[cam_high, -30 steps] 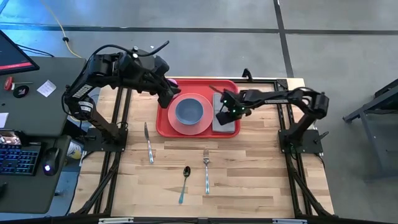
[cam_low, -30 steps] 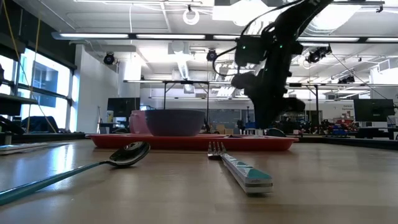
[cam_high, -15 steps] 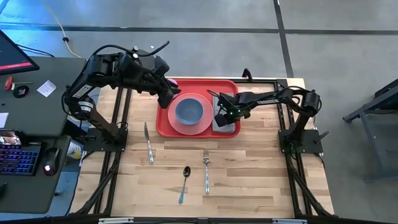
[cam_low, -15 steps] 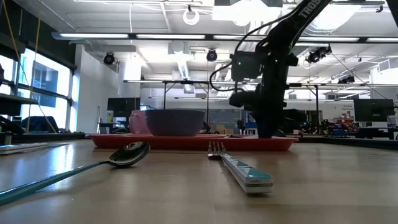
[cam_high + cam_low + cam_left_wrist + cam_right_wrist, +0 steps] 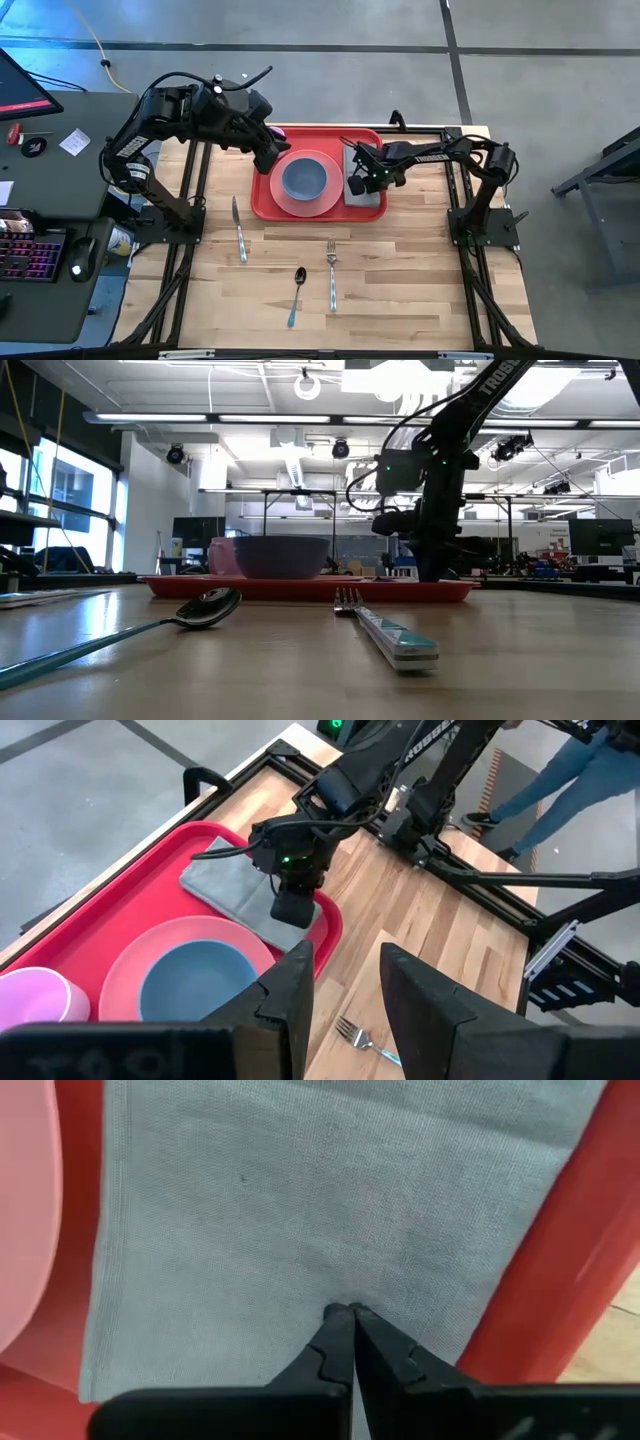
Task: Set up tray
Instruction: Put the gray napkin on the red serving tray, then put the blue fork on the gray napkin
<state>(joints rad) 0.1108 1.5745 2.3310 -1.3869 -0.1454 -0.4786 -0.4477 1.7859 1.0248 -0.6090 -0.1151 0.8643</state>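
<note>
- Right pincer (image 5: 350, 1312) is closed, tips pressed on the grey cloth (image 5: 364, 178) inside the tray's right rim.
- Left pincer (image 5: 345, 970), fingers parted and empty, hovers at the tray's left edge.
- Red tray (image 5: 318, 134) sits at the table's (image 5: 400, 280) far side; fork (image 5: 331, 276), spoon (image 5: 296, 294) and knife (image 5: 238, 228) lie well apart nearer the front.

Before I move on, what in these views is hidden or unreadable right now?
- Whether the right claw, shut on the grey cloth, pinches fabric or only presses it: right wrist view, the tips cover the contact.
- Pink cup: left wrist view, cut by the edge; high view, hidden under the left arm.
- Tray contents: low view, the rim and bowl block them.
- Left claw: low view, out of frame.
</note>
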